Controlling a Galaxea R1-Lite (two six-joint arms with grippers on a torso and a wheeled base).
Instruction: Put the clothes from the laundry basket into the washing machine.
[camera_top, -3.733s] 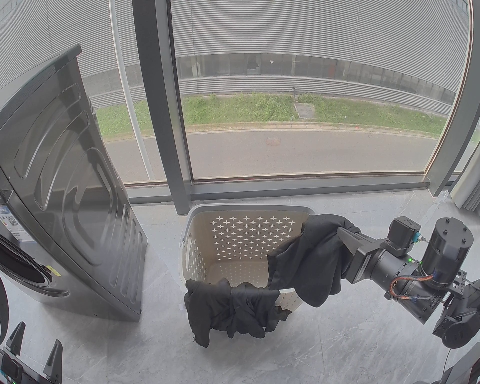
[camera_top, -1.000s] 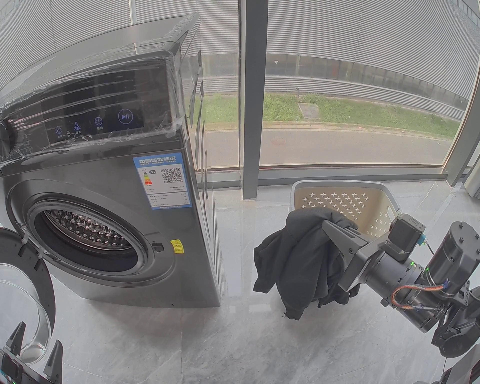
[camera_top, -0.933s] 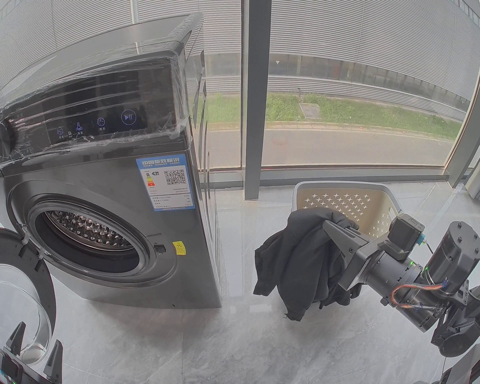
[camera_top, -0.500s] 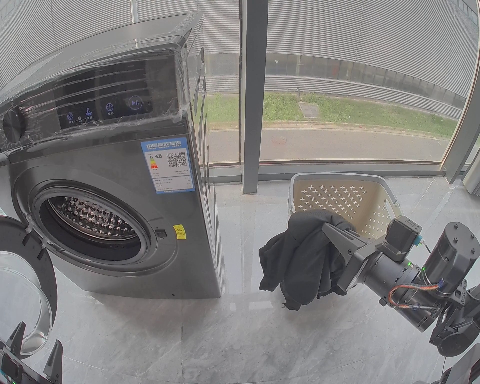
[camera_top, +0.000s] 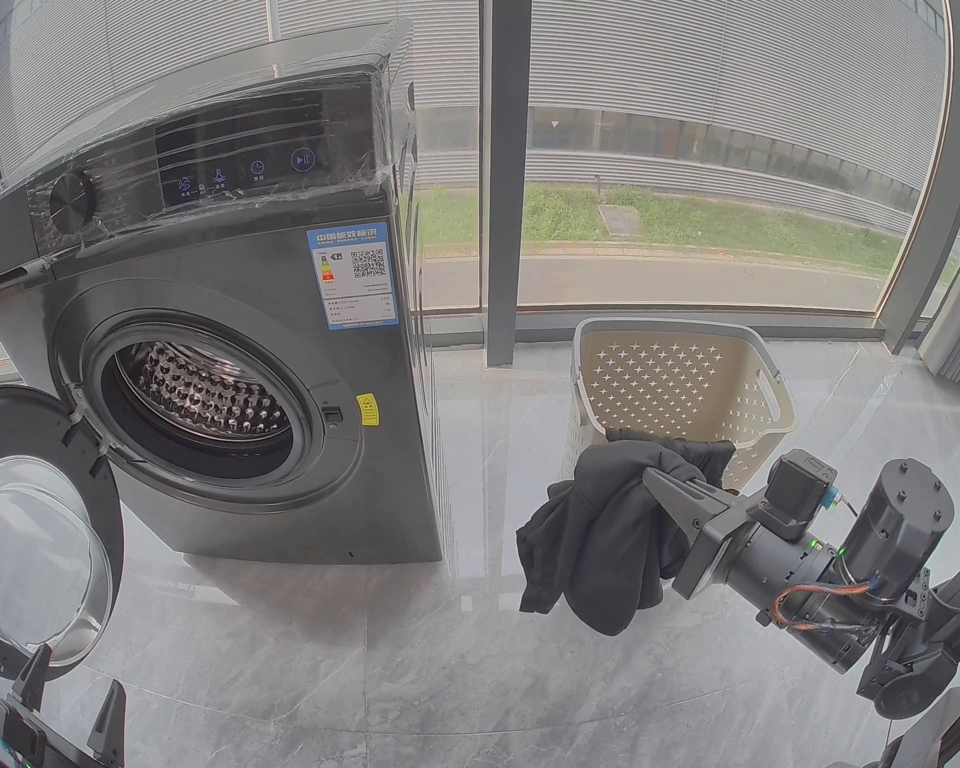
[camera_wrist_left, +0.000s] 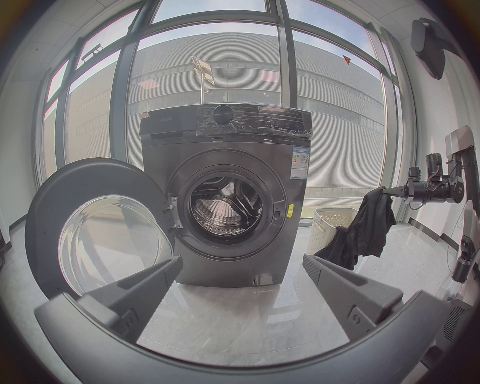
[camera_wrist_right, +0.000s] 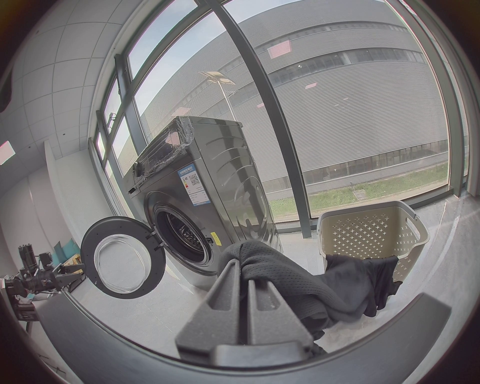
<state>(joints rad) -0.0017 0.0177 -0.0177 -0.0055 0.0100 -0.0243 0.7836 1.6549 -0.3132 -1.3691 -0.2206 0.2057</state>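
1. Right pincer (camera_top: 652, 478), pressed together on a fold of the black garment (camera_top: 590, 545); the cloth hangs in a bunch above the floor (camera_top: 400, 660), between the washing machine (camera_top: 395, 480) and the laundry basket (camera_top: 672, 330).
2. Another black garment hangs over the basket's near rim; from the right wrist, the fingers (camera_wrist_right: 227, 300) meet with mesh cloth pinched between them.
3. Laundry basket: cream, perforated with star-shaped holes, upright on the floor before the window (camera_top: 700, 150), on the robot's right of the machine and apart from it.
4. Washing machine: grey front-loader, plastic film over its control panel (camera_top: 230, 170), its round glass door (camera_top: 50, 530) swung wide open toward the robot's left, the steel drum (camera_top: 205, 395) exposed.
5. Left pincer (camera_top: 75, 695), spread wide and holding nothing, low near the open door, aimed at the machine's front.
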